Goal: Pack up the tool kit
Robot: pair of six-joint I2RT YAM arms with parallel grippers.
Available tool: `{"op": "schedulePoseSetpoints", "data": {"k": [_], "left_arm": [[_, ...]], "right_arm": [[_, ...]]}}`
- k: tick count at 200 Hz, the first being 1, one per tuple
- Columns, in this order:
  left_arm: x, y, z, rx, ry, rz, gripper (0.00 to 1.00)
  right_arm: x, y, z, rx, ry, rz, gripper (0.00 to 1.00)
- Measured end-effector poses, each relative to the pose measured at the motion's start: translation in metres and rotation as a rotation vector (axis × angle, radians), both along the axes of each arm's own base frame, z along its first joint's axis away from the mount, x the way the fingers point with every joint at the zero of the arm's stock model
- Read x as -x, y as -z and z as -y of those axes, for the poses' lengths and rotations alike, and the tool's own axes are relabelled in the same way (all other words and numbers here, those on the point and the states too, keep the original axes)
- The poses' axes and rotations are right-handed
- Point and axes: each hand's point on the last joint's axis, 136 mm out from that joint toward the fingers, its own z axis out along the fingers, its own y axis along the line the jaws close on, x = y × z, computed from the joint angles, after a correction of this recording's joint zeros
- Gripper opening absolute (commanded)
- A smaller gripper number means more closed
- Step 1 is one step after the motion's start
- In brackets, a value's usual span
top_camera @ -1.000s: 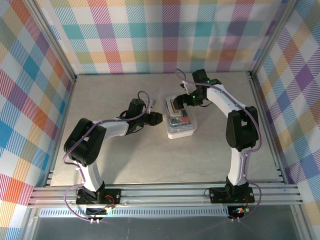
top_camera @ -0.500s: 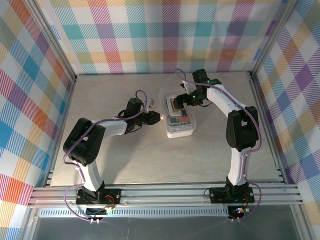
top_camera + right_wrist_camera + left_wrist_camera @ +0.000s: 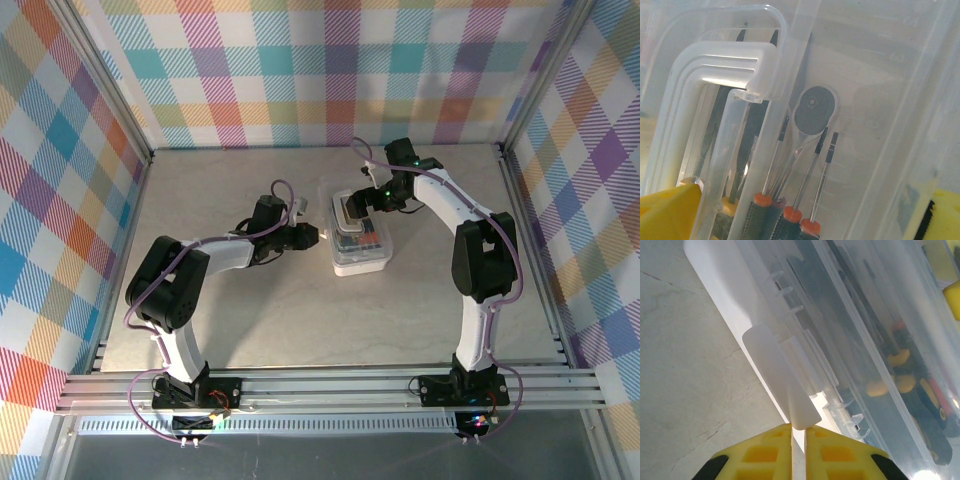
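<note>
The translucent white tool case (image 3: 362,250) lies near the middle of the table (image 3: 300,330), a little to the right. Its long axis runs from the far side to the near side, slightly turned. The white carrying handle (image 3: 715,67) is at the middle of the lid. The case is well apart from the metal frame rails (image 3: 330,385) and the checked walls (image 3: 330,70), and the widest bare stretch of table is on its near side.

Through the plastic the screwdrivers (image 3: 790,217) show, with black grips and red collars. Their thin shafts lie along the long axis. Beside the shafts there is a round grey shape (image 3: 812,110). From the side, yellow-handled pliers (image 3: 890,385) and a red-and-black handle (image 3: 935,397) show through the wall, but they are blurred.

The left gripper (image 3: 310,235) is just beside the left long wall of the case. Its yellow fingers (image 3: 760,455) stand almost together with only a thin slit. The end of a thin white latch tab (image 3: 777,370) meets this slit, and I cannot tell if it is pinched.

The right gripper (image 3: 358,205) hangs over the handle. Its jaws are spread wide, one at each side of the wrist view, and they have hold of nothing.
</note>
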Motion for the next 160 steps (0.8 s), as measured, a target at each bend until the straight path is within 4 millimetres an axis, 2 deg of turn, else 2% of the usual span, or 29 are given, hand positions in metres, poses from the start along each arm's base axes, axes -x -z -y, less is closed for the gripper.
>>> {"op": "schedulePoseSetpoints", "data": {"k": [72,115,160], "left_arm": [[0.0,-0.006,-0.002,-0.025,0.003,0.002,0.08],[-0.026,-0.026,-0.016,-0.031,-0.073,0.079,0.08],[-0.031,-0.03,-0.018,-0.028,-0.086,0.097,0.08]], "right_arm": [[0.0,0.0,0.0,0.0,0.0,0.0,0.99],[0.0,0.0,0.0,0.0,0.0,0.0,0.99],[0.0,0.0,0.0,0.0,0.0,0.0,0.99]]}}
